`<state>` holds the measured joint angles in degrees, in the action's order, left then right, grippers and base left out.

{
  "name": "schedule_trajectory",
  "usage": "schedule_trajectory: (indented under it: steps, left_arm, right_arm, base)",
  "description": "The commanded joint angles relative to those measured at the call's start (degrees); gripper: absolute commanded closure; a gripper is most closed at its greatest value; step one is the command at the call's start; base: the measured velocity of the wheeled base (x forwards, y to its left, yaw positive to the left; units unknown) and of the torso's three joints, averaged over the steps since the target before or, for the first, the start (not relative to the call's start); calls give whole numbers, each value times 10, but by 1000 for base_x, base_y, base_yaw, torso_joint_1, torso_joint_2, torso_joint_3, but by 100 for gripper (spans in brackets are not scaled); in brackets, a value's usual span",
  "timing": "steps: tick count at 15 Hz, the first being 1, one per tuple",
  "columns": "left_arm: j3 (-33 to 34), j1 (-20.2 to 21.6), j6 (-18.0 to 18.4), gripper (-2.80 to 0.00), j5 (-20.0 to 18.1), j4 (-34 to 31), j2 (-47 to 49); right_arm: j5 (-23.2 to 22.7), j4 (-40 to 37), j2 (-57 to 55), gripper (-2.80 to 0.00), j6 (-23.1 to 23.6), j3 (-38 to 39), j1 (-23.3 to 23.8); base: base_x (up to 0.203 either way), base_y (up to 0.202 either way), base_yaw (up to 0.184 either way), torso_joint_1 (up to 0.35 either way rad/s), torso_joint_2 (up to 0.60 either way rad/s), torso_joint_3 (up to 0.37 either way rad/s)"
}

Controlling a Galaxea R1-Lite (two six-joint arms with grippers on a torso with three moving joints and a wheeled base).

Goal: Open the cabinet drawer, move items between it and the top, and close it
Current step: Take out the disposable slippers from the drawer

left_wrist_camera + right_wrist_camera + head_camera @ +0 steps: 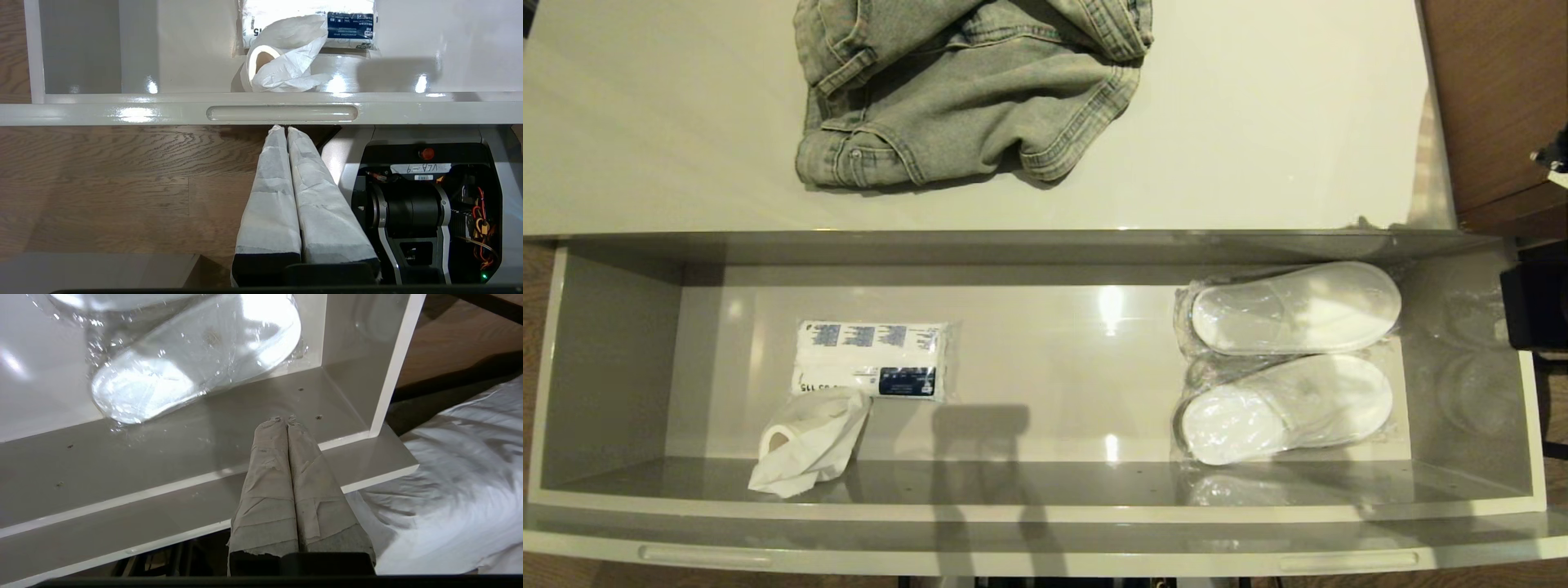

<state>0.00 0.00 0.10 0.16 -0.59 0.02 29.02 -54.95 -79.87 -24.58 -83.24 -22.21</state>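
- The two slipper packs sat in the right part of the open drawer (613, 359), side by side: the far slipper pack (1294, 308) toward the cabinet and the near slipper pack (1286, 406) just in front of it, their clear bags touching or as good as touching. Toes pointed right, heels left.
- Both lay flat on the drawer floor, close to the right wall but not pressed against it.
- The right gripper (282, 418) was pinched fully closed with nothing between its taped fingers (265, 486). It hovered over the drawer's front edge near the right corner, tips aimed in at the near pack but clearly apart from it.
- The left gripper (282, 128) was clamped closed and empty too, parked low in front of the drawer, tips just under the left handle recess (282, 113).
- Neither gripper showed up in the head view.
- Over on the left side of the drawer was the tissue pack (870, 358) with the blue print, and a crumpled white paper thing (809, 441) leaning against its near edge.
- The middle of the drawer floor just had glare spots and a shadow.
- The top (1258, 122) was the glossy off-white surface beyond the drawer, with a pair of bunched-up jeans (968, 86) lying on it around the middle.
- Brown wooden furniture (1494, 98) stood to the far right, and white bedding (457, 490) showed beside the drawer's right end in the right wrist view.
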Motion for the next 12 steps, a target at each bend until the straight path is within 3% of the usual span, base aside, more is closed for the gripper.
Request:
schedule_trajectory:
  steps: [1, 6, 9, 12]
  left_arm:
    - [0, 0, 0, 0, 0, 0, 0]
    - [0, 0, 0, 0, 0, 0, 0]
    - [0, 0, 0, 0, 0, 1, 0]
    - [0, 0, 0, 0, 0, 1, 0]
  right_arm:
    - [0, 40, 37, 0, -3, 96, 0]
    - [2, 207, 75, 0, 5, 297, -8]
    - [2, 286, 84, 0, 29, 376, -16]
    - [-4, 402, 71, 0, 108, 441, -33]
  base:
    - [0, 0, 0, 0, 0, 0]
    - [0, 0, 0, 0, 0, 0]
    - [0, 0, 0, 0, 0, 0]
    - [0, 0, 0, 0, 0, 0]
